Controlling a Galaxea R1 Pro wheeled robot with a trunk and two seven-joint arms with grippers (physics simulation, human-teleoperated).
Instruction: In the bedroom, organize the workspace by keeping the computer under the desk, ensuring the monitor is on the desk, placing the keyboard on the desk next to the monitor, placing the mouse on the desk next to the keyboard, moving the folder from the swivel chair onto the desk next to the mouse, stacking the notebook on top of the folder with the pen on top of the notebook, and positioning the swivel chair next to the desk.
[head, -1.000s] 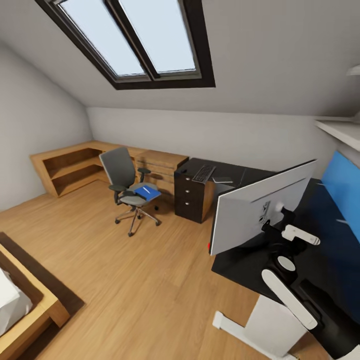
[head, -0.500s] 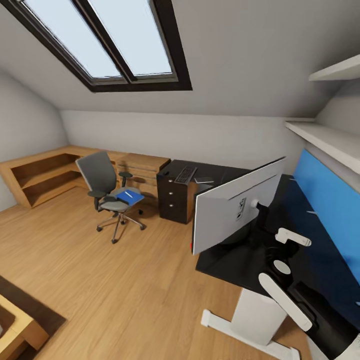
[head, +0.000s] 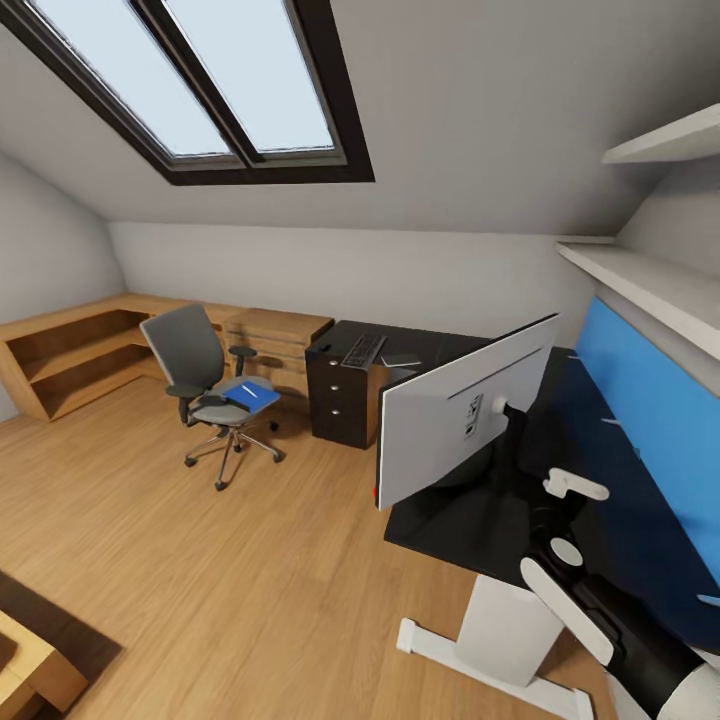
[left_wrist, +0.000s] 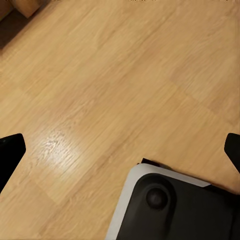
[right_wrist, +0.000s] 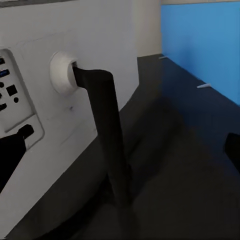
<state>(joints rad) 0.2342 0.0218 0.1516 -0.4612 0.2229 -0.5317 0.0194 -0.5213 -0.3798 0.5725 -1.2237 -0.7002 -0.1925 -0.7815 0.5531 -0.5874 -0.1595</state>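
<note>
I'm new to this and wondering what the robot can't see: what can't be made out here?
- Monitor screen: head view, turned away, only its back shows.
- Item on the blue folder: head view, too small to name.
- Space under the desk: head view, hidden by its top.
- Left fingers: left wrist view, cut off by edges.

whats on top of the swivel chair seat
A blue folder lies on the swivel chair seat, with a thin white strip on it, too small to identify. The seat beneath the folder is covered.
</note>
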